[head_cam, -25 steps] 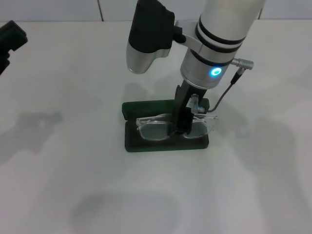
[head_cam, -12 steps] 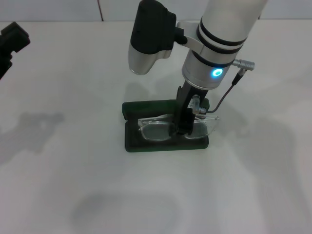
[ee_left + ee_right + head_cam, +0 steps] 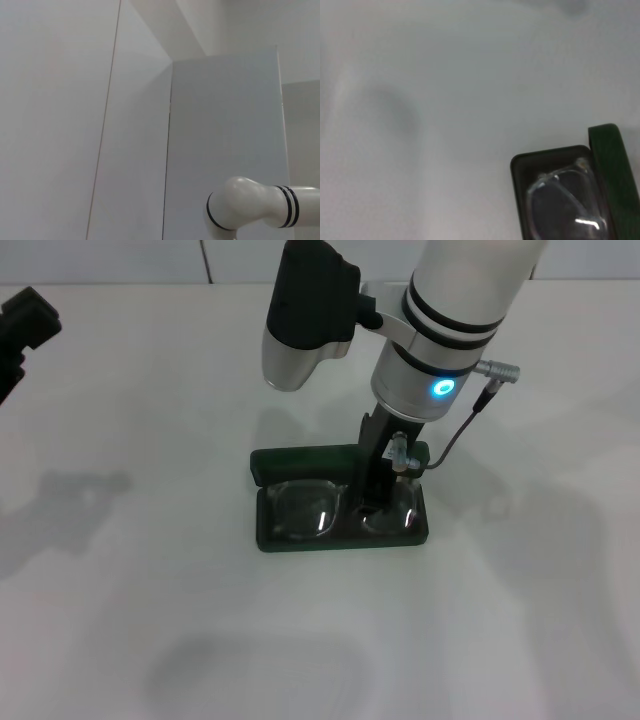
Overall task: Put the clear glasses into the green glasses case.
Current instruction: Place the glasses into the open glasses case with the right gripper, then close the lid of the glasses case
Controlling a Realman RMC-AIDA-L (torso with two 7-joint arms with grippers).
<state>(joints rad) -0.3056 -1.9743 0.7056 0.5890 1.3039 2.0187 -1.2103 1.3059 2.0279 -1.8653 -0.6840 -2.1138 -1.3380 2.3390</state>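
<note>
Since the clear glasses now lie lens-down in the open tray of the green glasses case, with the right gripper planted at their bridge, they look light, thin and slick, likely to flex or scratch under a hard pinch. Whether its fingers grip or have let go I cannot tell, and the left gripper sits parked far off at the table's edge. Any regrasp is probably safest at the bridge, not the slim arms.
</note>
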